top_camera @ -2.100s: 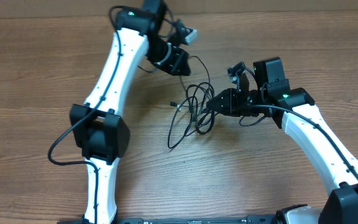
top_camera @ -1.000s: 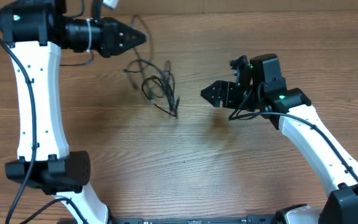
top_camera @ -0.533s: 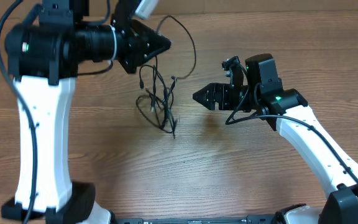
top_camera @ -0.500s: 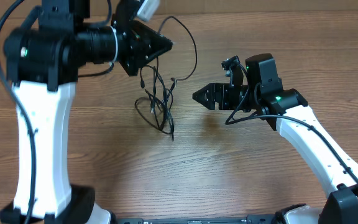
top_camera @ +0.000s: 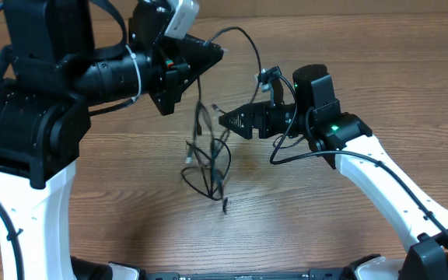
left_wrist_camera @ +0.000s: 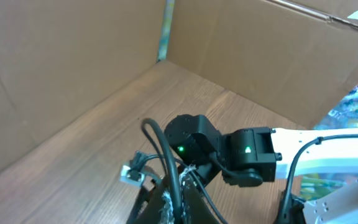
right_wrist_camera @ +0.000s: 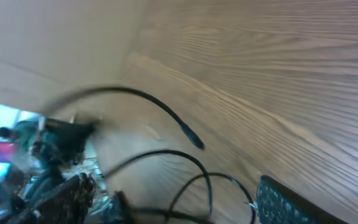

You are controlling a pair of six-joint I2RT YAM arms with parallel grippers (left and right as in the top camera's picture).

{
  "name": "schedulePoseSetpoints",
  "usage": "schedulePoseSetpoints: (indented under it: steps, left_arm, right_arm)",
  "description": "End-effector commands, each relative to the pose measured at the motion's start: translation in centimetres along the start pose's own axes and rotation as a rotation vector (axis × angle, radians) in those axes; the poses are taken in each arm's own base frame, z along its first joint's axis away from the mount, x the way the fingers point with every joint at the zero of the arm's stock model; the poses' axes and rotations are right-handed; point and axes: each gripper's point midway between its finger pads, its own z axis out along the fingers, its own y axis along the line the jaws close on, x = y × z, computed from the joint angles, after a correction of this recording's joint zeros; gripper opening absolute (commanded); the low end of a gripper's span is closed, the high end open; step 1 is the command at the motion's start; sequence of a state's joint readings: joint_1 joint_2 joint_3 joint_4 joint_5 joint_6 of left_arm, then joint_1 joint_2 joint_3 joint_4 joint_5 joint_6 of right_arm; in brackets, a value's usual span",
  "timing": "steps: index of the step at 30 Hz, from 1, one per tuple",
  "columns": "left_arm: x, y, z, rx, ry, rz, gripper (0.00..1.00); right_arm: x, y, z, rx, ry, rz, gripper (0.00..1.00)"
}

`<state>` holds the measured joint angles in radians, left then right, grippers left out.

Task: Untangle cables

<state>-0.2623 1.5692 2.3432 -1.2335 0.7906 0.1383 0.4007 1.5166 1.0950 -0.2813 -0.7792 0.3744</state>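
Cables (top_camera: pixel 212 167) hang from the left gripper (top_camera: pixel 215 53), which is high above the table (top_camera: pixel 379 54) and clamped shut on a strand. The tangle dangles below it, low end near the wood. Right gripper (top_camera: pixel 225 120) sits just beside the tangle, jaws spread. Right wrist view adds what overhead hides: loops and a plug tip (right_wrist_camera: pixel 194 142) between its fingers (right_wrist_camera: pixel 284 199), contact unclear.

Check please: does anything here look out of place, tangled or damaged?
Yes. The cables hang in a knotted clump from the shut left gripper over the table, and one loop arches toward the open right gripper. Nothing looks damaged.
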Motion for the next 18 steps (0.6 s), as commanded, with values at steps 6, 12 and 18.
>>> schedulePoseSetpoints:
  steps: [6, 12, 18]
  left_arm:
    - [-1.4, 0.9, 0.1, -0.053, -0.045, 0.029, 0.04]
    - [-2.3, 1.9, 0.0, -0.109, -0.073, 0.04, 0.04]
    - [-2.4, 2.5, -0.1, -0.143, -0.076, 0.028, 0.04]
  right_arm:
    - [1.3, 0.9, 0.2, -0.039, 0.058, 0.069, 0.76]
    - [4.2, -0.6, -0.1, 0.037, 0.155, 0.192, 0.71]
    - [6.4, -1.0, -0.4, 0.071, 0.231, 0.27, 0.68]
